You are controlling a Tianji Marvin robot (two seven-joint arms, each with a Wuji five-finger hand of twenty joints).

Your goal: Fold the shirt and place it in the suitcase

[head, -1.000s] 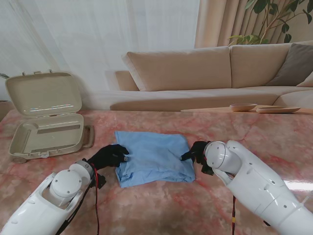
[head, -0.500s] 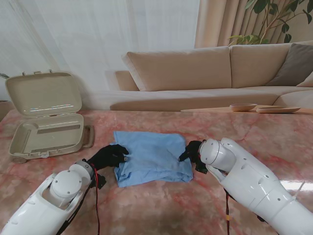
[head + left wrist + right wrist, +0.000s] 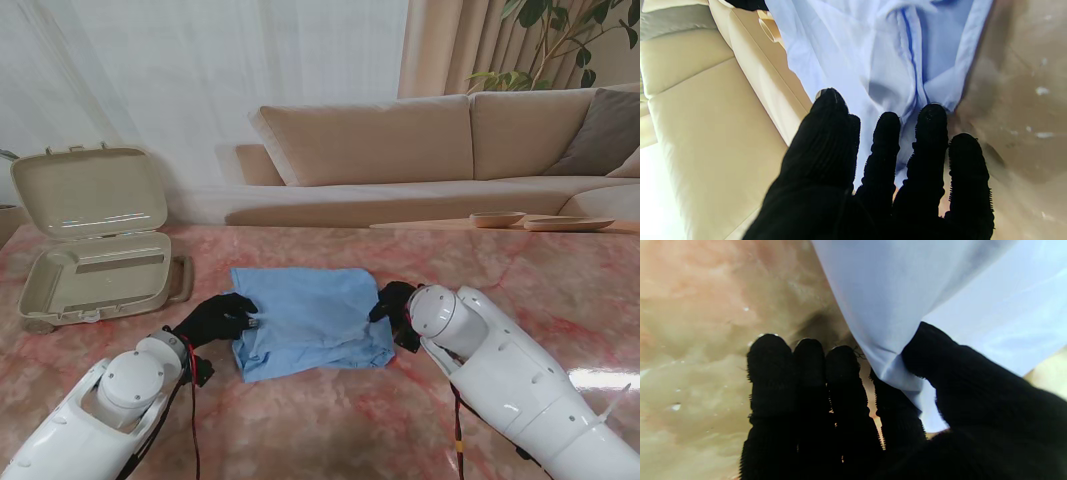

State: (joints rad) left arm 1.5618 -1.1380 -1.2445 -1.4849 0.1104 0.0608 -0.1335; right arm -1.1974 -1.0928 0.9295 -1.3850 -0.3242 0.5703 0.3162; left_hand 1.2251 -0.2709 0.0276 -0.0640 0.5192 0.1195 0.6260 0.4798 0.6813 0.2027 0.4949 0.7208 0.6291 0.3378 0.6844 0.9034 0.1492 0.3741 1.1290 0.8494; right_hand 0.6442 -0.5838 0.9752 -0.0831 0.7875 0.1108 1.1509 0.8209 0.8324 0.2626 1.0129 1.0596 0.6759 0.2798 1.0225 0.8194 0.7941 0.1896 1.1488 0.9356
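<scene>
The right hand (image 3: 393, 303) shows plainly at the shirt's right edge in the stand view. In the right wrist view the shirt (image 3: 940, 300) runs off the picture's edge, and its pinched corner seems to sit between thumb and fingers, the contact buried in cloth.

I see the light blue shirt (image 3: 310, 320) folded, rumpled, mid-table; the beige suitcase (image 3: 95, 240) lies open near the table's left edge.

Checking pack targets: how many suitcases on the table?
1. A beige suitcase lies open at the table's far left, lid up, left of the blue shirt. No other shows in the stand view.
</scene>
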